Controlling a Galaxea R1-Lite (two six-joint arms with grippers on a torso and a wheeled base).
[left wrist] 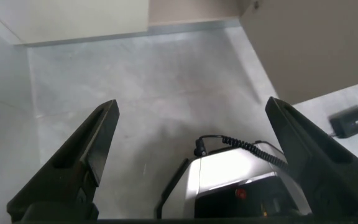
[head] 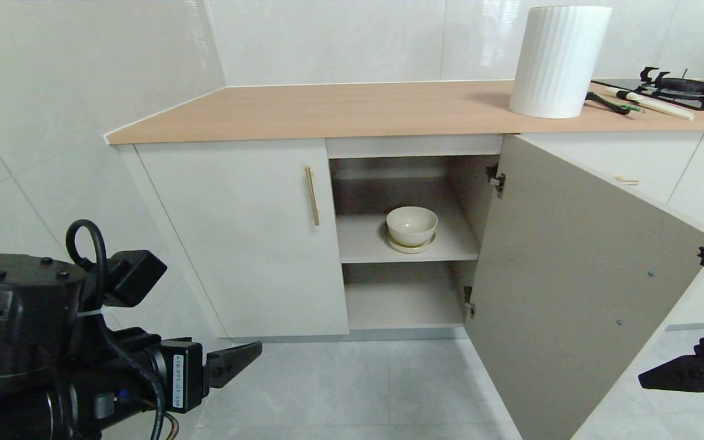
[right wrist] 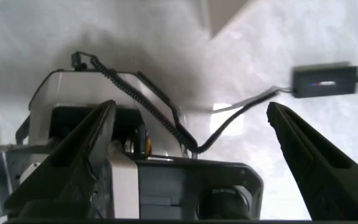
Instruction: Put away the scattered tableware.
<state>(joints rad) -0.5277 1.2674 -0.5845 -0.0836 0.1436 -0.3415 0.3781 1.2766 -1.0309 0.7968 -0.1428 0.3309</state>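
Note:
A cream bowl (head: 412, 225) sits on a small plate (head: 411, 246) on the middle shelf (head: 364, 241) of the open cabinet. On the counter by the stove lie a black-handled utensil (head: 607, 102) and a long cream one (head: 651, 102). My left gripper (head: 239, 360) hangs low at the left, well short of the cabinet; in the left wrist view the left gripper (left wrist: 191, 106) is open over the floor, holding nothing. My right gripper (head: 663, 374) is low at the right, beyond the open door. Seen from its wrist, the right gripper (right wrist: 191, 107) is open and holds nothing.
The cabinet's right door (head: 572, 269) swings far out between the right arm and the shelves. The left door, with a gold handle (head: 311, 195), is closed. A tall white ribbed container (head: 557, 61) and a gas stove (head: 685, 85) stand on the counter. A black adapter (right wrist: 324, 79) lies on the floor.

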